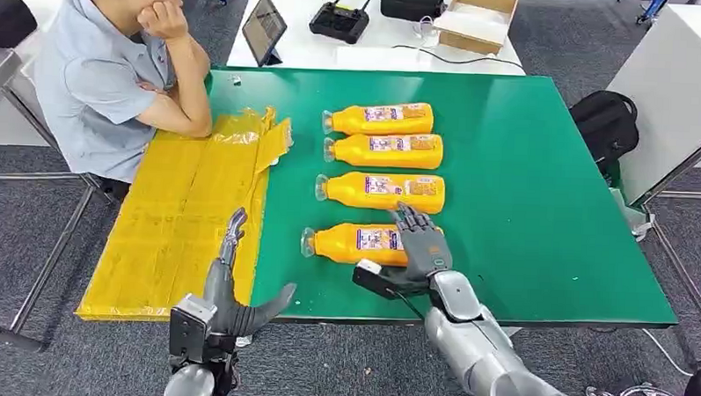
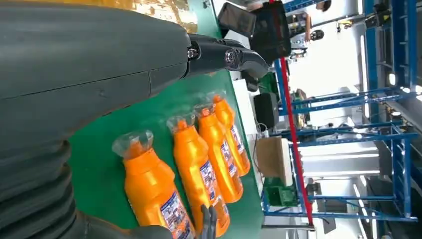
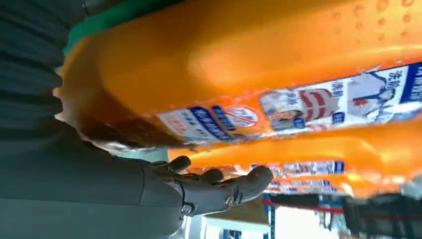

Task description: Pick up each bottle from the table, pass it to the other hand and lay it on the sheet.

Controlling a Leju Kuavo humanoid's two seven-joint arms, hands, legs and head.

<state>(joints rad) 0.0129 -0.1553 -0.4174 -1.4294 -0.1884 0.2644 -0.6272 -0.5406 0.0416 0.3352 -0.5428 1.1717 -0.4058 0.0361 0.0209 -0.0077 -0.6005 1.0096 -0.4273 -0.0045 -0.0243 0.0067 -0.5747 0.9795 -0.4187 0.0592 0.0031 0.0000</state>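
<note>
Head view, from left to right. A seated person (image 1: 114,75) in a grey shirt leans an elbow on the far left corner of the green worktop (image 1: 549,214). The yellow sheet (image 1: 184,214) covers the worktop's left side and overhangs its near edge. The left robot hand (image 1: 234,291) is raised at the near edge, over the sheet's right border, with fingers spread apart and holding nothing; the four bottles lie to its right. In the left wrist view its dark fingers (image 2: 224,55) extend above the green surface, clear of the bottles. Four orange bottles lie on their sides in a column, caps pointing toward the sheet. The nearest bottle (image 1: 354,243) lies under the right robot hand (image 1: 420,244), whose fingers rest over its labelled end; they have not closed on it. In the right wrist view the bottle's orange body fills the frame just above the fingers (image 3: 219,186), which lie extended beneath it. Beyond that hand lie the second bottle (image 1: 381,191), the third bottle (image 1: 386,151) and the farthest bottle (image 1: 378,120). A black backpack (image 1: 606,123) sits on the floor off the worktop's right edge.
</note>
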